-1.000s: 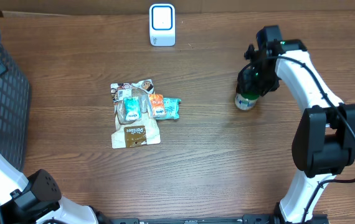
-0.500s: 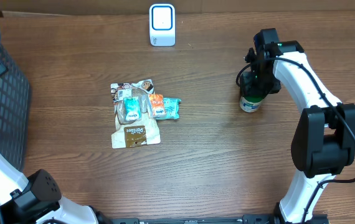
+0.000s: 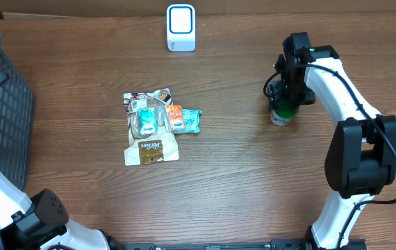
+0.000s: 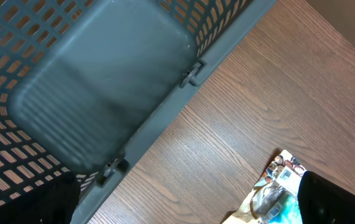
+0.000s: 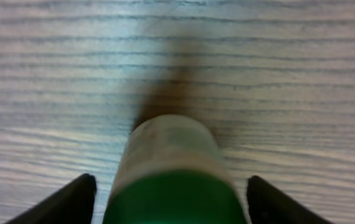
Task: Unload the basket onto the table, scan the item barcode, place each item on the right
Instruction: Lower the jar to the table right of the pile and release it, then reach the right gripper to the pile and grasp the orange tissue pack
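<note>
Right arm reaches from the table's front right edge toward the back, elbow bent, wrist pointing straight down. Right gripper (image 3: 281,96) sits over an upright green-capped bottle (image 5: 171,168) on the right side of the table. Its fingers (image 5: 71,199) straddle the bottle with a visible gap on each side, so they are spread and not gripping. Left gripper (image 4: 187,186) hangs at the left edge over the rim of a grey basket (image 4: 103,81), fingers wide apart and empty. White scanner (image 3: 181,28) stands at the back edge. Pile of snack packets (image 3: 155,125) lies left of centre, well apart from the bottle.
</note>
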